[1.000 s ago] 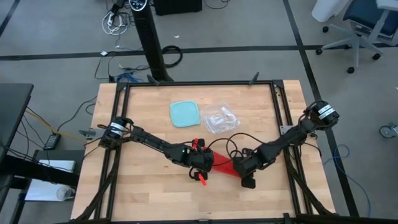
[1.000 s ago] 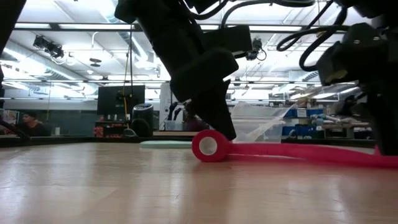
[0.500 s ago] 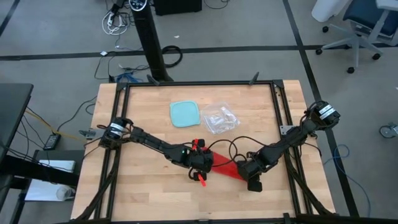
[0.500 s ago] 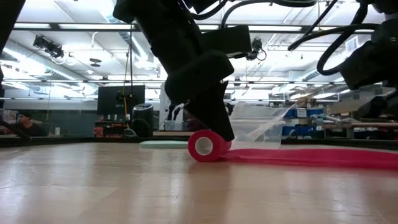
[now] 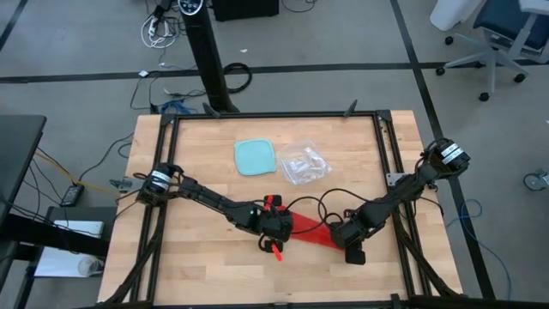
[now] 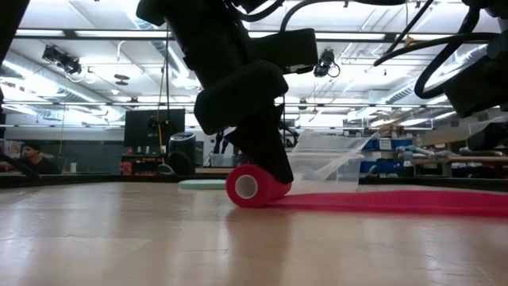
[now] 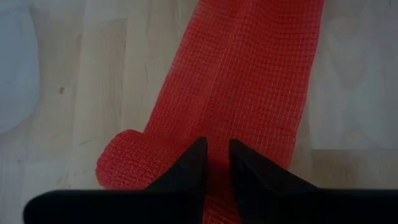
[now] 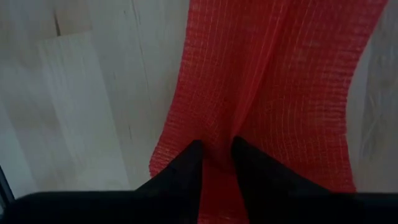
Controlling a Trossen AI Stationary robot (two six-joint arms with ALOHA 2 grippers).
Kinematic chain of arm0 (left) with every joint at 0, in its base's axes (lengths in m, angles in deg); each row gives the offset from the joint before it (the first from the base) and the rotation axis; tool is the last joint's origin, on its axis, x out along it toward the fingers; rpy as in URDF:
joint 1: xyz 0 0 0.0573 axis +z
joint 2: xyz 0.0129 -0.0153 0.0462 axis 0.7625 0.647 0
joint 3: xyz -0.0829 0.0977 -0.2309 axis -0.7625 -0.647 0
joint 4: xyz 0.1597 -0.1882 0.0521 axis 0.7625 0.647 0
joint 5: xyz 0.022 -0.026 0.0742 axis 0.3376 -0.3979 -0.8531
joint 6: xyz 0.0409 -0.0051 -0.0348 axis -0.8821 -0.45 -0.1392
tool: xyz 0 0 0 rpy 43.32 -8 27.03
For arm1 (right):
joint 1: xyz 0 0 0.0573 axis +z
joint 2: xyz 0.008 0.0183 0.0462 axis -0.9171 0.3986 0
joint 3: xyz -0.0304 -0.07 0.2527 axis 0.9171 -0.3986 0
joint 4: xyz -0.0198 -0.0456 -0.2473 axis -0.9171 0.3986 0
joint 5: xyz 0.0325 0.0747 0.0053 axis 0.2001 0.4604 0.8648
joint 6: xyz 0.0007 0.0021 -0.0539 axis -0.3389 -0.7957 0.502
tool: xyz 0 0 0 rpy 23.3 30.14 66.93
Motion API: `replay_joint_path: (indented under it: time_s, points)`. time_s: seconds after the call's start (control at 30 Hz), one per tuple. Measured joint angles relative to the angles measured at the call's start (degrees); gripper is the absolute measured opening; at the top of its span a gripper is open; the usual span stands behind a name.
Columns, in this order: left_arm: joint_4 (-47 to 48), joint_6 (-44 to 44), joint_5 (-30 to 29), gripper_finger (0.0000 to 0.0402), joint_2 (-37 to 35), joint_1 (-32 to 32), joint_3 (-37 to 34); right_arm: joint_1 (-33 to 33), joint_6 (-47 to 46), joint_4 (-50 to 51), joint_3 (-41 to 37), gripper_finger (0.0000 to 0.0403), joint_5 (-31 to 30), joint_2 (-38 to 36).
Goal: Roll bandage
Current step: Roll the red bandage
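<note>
1. From up top I've got the bandage [image 5: 307, 229] near the front middle of the table [image 5: 189, 266], a bright red strip lying flat between my two arms.
2. Its left end is wound into a small roll [image 6: 252, 186], lying on its side on the wood with a pale hollow core showing in the low view. The rest runs flat off to the right.
3. Up close it's an open mesh weave, thin, with a grid of fine threads.
4. Left gripper [image 7: 214, 163] is down on the roll, fingers nearly together and pinching the red fabric between the tips.
5. Right gripper [image 8: 216, 163] is at the loose end, fingers also close together, clamped on a pinch of the flat strip.
6. Further back there's a light-blue square container [image 5: 256, 157]; can't tell if anything's in it. Just beside it sits a clear crinkled bag [image 5: 304, 163], contents unclear too.
</note>
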Motion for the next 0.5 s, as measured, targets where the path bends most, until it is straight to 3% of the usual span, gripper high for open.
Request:
replay_joint_path:
  time_s: [0.5]
  points:
    - [-0.5,0.2,0.1,0.0072,0.0,-0.4,0.0,0.3,0.2,1.3,-0.3,0.0098,-0.7,-1.4]
